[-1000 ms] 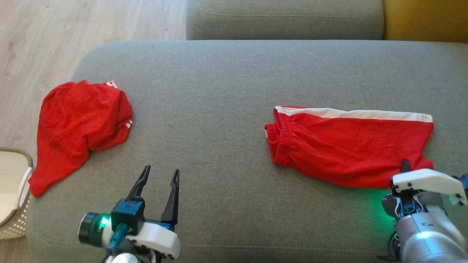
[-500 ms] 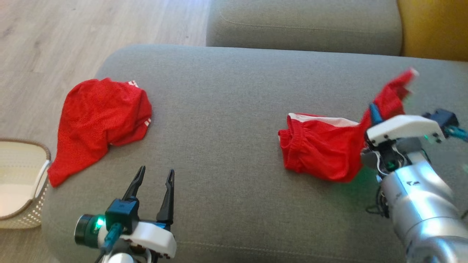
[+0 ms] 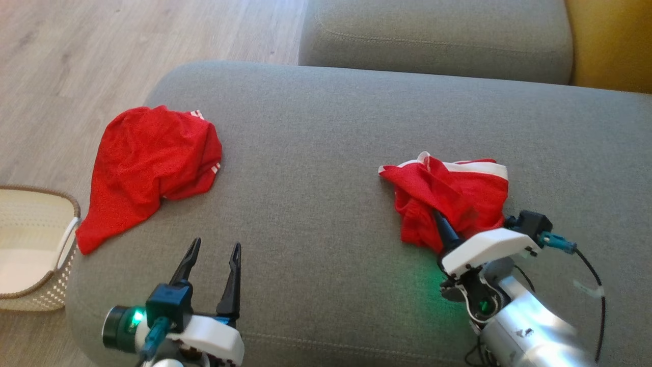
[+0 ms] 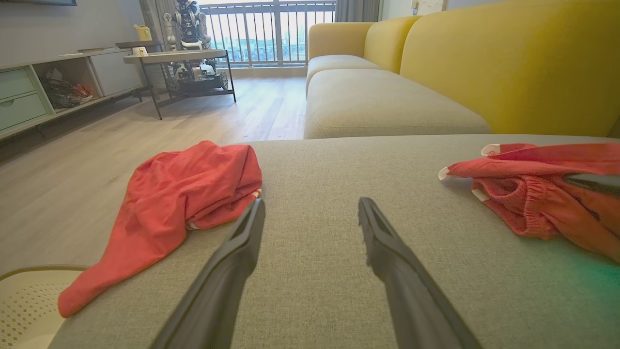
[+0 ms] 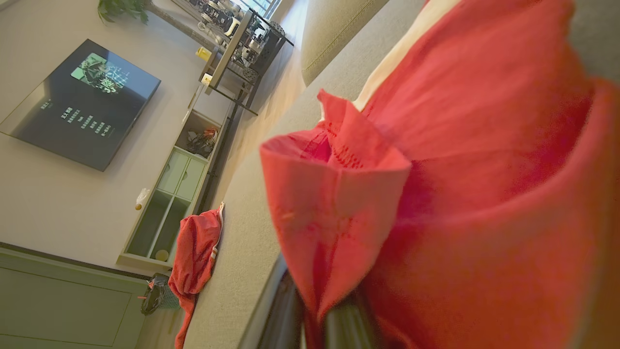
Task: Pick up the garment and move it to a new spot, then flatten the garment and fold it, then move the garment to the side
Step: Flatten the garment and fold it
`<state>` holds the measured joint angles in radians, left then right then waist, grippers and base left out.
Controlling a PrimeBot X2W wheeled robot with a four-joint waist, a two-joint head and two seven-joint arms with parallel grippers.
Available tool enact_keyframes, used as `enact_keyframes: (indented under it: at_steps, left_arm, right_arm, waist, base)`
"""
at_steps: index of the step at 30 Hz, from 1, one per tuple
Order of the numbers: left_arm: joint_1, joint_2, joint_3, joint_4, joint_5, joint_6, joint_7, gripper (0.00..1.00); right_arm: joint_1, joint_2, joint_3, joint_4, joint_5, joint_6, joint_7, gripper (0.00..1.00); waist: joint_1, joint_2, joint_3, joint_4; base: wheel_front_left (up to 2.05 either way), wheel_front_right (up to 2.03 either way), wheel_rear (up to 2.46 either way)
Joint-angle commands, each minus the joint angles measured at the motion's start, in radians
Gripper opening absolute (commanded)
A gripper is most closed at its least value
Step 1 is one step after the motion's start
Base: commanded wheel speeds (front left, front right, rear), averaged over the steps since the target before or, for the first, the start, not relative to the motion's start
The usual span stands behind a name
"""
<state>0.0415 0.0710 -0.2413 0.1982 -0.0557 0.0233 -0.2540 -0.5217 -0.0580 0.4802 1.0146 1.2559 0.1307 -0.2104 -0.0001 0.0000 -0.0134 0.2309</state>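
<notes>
Shorts (image 3: 458, 193), flat a second ago, now doubled leftward, hem pinched by right gripper (image 3: 439, 220); left gripper (image 3: 216, 243) spread, idle. Fold nearly done.

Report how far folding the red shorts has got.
Done: the red shorts with a white side stripe lie on the grey sofa cushion, one end doubled over. In hand: the right claw is shut on that fabric; the left claw hangs open. Left: release, tidy the fold, move them aside.
</notes>
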Motion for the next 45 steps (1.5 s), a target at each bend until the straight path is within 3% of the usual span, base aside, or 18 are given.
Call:
enact_keyframes:
  at_steps: [1, 9, 10, 11, 12, 23, 35, 45]
  left_arm:
    - [-0.029, 0.005, 0.038, -0.033, 0.004, 0.001, -0.008, 1.0]
    - [-0.033, 0.001, 0.036, -0.024, 0.003, -0.003, -0.008, 1.0]
    - [-0.033, 0.001, 0.036, -0.022, 0.002, -0.004, -0.008, 1.0]
    - [-0.033, 0.0, 0.037, -0.021, 0.002, -0.004, -0.008, 1.0]
    - [-0.032, 0.0, 0.038, -0.02, 0.002, -0.004, -0.008, 1.0]
    - [-0.029, -0.002, 0.04, -0.016, 0.006, -0.004, -0.008, 1.0]
    - [-0.049, -0.007, 0.026, -0.005, 0.005, -0.015, -0.008, 1.0]
    - [-0.044, -0.009, 0.037, 0.0, 0.003, -0.008, -0.008, 1.0]
  right_arm:
    - [-0.045, 0.008, 0.023, -0.023, 0.008, 0.0, -0.013, 0.0]
    - [-0.076, 0.008, 0.168, 0.031, 0.084, 0.0, -0.04, 0.0]
    - [-0.081, 0.008, 0.183, 0.039, 0.088, 0.0, -0.043, 0.4]
    - [-0.086, 0.008, 0.194, 0.045, 0.093, 0.0, -0.045, 0.95]
    - [-0.089, 0.008, 0.203, 0.047, 0.102, 0.0, -0.047, 1.0]
    - [-0.111, 0.008, 0.258, -0.031, 0.096, 0.0, -0.051, 1.0]
    - [-0.145, 0.008, 0.458, 0.07, 0.164, 0.0, -0.015, 1.0]
    - [-0.184, 0.008, 0.532, 0.12, 0.223, 0.0, -0.031, 1.0]
  waist:
    - [0.0001, 0.0, 0.002, 0.001]
    - [0.0001, 0.0, 0.01, 0.009]
    - [0.0001, 0.0, 0.01, 0.009]
    - [0.0001, 0.0, 0.009, 0.009]
    - [0.0001, 0.0, 0.009, 0.009]
    - [0.0001, 0.0, 0.013, 0.002]
    - [0.0001, 0.0, 0.038, 0.028]
    - [0.0001, 0.0, 0.026, 0.014]
  base:
    - [0.0, 0.0, 0.0]
    - [0.0, 0.0, 0.0]
    - [0.0, 0.0, 0.0]
    - [0.0, 0.0, 0.0]
    - [0.0, 0.0, 0.0]
    - [0.0, 0.0, 0.0]
    - [0.0, 0.0, 0.0]
    - [0.0, 0.0, 0.0]
